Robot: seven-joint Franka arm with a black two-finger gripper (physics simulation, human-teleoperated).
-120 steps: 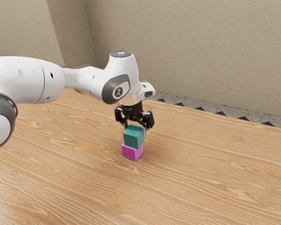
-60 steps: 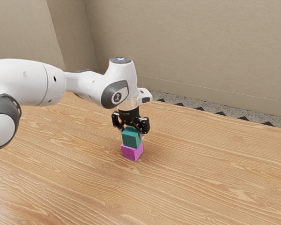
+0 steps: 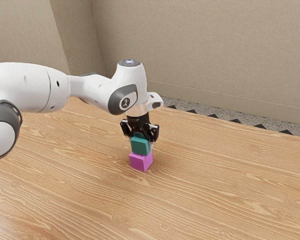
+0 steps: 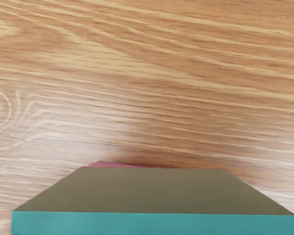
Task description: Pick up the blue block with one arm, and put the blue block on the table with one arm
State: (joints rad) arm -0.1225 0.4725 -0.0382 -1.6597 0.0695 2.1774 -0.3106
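Observation:
My gripper (image 3: 141,141) points down over the stack, its two fingers shut on the blue block, which looks teal. The blue block (image 3: 140,146) is just above or resting on a pink-purple block (image 3: 140,161); I cannot tell whether they touch. In the wrist view the blue block (image 4: 154,223) is large and close under my hand, squared up with it, its side face dull grey-brown. A thin strip of the pink block (image 4: 110,164) peeks out from behind it.
The pink block stands on the wooden table (image 3: 205,170), the lower of the two blocks. Beyond the table's far edge lie a patterned floor strip (image 3: 230,120) and a beige wall (image 3: 205,55).
My hand came down and slightly toward the exterior view's left around the blue block, then the fingers closed on it. The blue block has turned and shifted slightly; the pink block has stayed put.

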